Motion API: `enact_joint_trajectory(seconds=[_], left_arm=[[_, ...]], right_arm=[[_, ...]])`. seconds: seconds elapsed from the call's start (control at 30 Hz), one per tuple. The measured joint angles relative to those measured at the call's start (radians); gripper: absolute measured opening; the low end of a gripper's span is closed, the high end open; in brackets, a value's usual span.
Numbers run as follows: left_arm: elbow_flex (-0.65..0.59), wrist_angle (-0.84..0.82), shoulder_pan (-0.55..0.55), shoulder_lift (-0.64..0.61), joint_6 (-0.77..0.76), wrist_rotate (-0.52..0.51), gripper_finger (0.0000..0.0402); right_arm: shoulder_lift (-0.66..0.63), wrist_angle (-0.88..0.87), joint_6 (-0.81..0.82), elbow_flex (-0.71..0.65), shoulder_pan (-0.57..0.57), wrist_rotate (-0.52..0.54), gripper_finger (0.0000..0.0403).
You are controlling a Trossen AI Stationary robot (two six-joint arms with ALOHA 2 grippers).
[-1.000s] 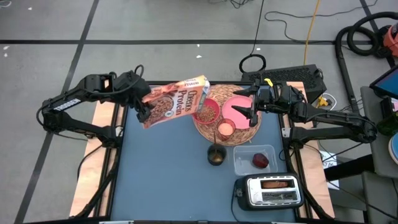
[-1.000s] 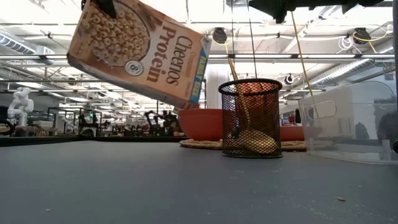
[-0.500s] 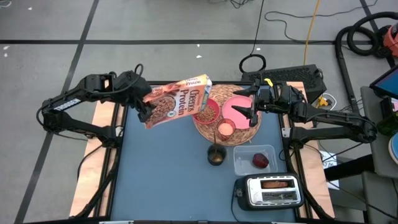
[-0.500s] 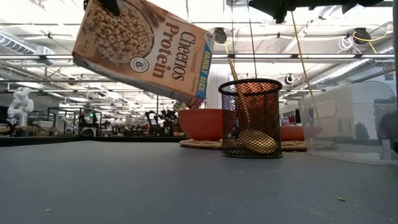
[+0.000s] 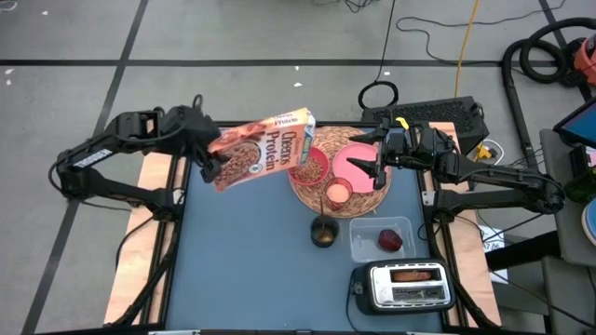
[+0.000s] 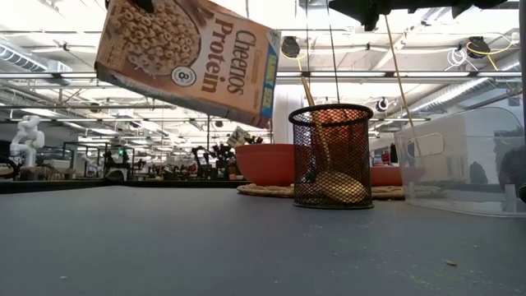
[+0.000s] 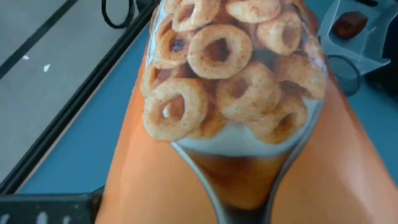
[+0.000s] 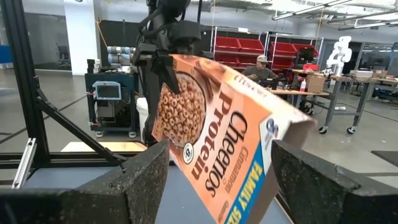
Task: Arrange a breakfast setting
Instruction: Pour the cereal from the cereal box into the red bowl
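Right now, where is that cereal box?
In the high view the cereal box hangs tilted in the air left of centre, held at its left end by the left gripper, its right end over the pink bowl on the wicker mat.

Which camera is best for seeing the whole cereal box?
The high view: the cereal box shows whole, tilted over the pink bowl, held by the left gripper. The low view cuts off its top corner, the right wrist view its lower corner, and the left wrist view shows only part of its printed side.
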Motion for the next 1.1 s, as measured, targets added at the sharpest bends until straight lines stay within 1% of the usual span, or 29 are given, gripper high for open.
enact_joint_trajectory(seconds=[0.23, 0.53, 0.93, 1.0, 1.1], left_arm=[[0.0, 0.0, 0.0, -0.074, -0.032, 0.0, 0.0206], [0.0, 0.005, 0.0, -0.105, -0.01, -0.001, 0.0206], [0.0, 0.127, 0.0, -0.202, 0.059, -0.004, 0.0206], [-0.026, 0.169, 0.0, -0.222, 0.076, -0.005, 0.0206], [-0.122, 0.291, 0.0, -0.279, 0.112, -0.004, 0.0206]], right_arm=[[0.0, 0.0, 0.0, 0.0, 0.0, 0.0, 0.0274], [0.0, 0.0, 0.0, 0.0, 0.0, 0.0, 0.0274], [0.0, 0.0, 0.0, 0.0, 0.0, 0.0, 0.0274], [0.0, 0.0, 0.0, 0.0, 0.0, 0.0, 0.0274], [0.0, 0.0, 0.003, 0.0, 0.0, 0.0, 0.0274]])
